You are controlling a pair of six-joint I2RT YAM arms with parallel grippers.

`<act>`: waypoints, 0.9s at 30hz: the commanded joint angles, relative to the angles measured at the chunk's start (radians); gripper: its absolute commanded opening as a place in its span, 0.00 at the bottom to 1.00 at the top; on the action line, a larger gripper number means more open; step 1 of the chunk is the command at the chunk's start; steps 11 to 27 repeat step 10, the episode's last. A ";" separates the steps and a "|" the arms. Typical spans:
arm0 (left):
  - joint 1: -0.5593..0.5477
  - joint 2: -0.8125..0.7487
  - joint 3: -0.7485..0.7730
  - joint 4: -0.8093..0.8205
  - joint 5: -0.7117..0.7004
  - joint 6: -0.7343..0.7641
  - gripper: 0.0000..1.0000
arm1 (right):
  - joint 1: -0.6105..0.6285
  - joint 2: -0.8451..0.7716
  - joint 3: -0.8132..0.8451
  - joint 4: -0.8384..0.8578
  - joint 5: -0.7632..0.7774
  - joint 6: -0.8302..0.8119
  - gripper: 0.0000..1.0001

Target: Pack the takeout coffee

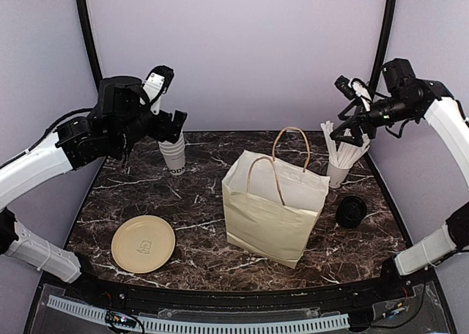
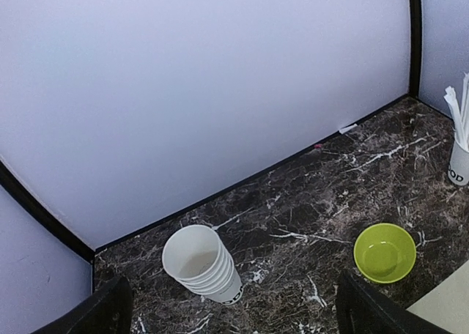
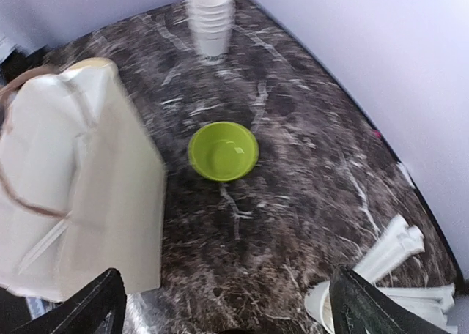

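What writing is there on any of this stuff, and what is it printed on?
"OD": end of a dark word cut off by the picture's edge, on the white cup of straws.
Stack of white paper cups: dark lettering near the base, too small to read.
Tan plate: faint middle mark, unreadable.
Paper bag: no print seen.

The cup of straws [image 2: 459, 165], at three o'clock in the left wrist view, bore the dark letters "OD" near its base, cut off by the frame edge. The stack of cups [image 1: 174, 154], at ten o'clock on the table, had similar low lettering, too small to read. The plate [image 1: 143, 244], at seven o'clock, showed a faint, illegible central emblem.
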 commanded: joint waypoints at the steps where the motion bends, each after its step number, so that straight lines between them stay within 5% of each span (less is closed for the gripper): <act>1: 0.067 -0.093 -0.033 -0.074 0.027 -0.106 0.99 | -0.104 -0.125 -0.176 0.433 0.189 0.366 0.99; 7: 0.100 -0.120 -0.060 -0.105 0.051 -0.120 0.99 | -0.111 -0.288 -0.409 0.779 0.471 0.618 0.99; 27: 0.101 -0.131 -0.079 -0.091 0.073 -0.150 0.99 | -0.111 -0.300 -0.446 0.794 0.487 0.624 0.99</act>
